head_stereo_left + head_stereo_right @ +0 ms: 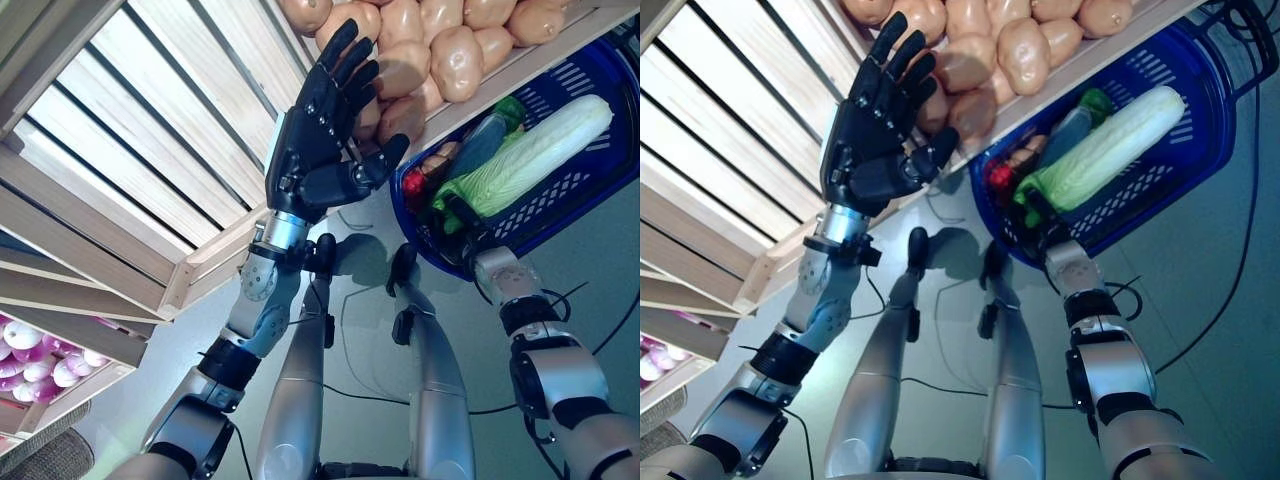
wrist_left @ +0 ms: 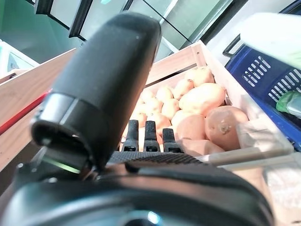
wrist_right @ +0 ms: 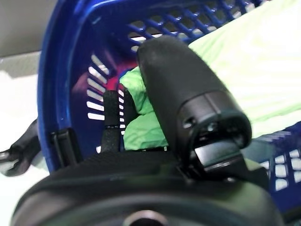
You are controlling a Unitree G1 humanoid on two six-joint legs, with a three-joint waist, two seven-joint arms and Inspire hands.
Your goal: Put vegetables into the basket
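My left hand (image 1: 320, 130) is open, fingers straight, raised just in front of the wooden crate of potatoes (image 1: 440, 50), its fingertips close to them. In the left wrist view its fingers (image 2: 148, 136) point at the potatoes (image 2: 202, 99). The blue basket (image 1: 600, 60) stands on the floor at the right. It holds a long pale green cabbage (image 1: 540, 145), a dark green long vegetable (image 1: 480, 140) and a small red one (image 1: 413, 183). My right hand (image 1: 452, 218) is at the basket's near rim, its fingers (image 3: 110, 122) mostly closed around the cabbage's leaves (image 3: 244, 70).
The wooden stand's slatted crates (image 1: 120, 150) fill the left side. The potato crate's front board (image 1: 500, 80) runs right beside the basket's rim. Grey floor (image 1: 600, 260) lies to the right of the basket.
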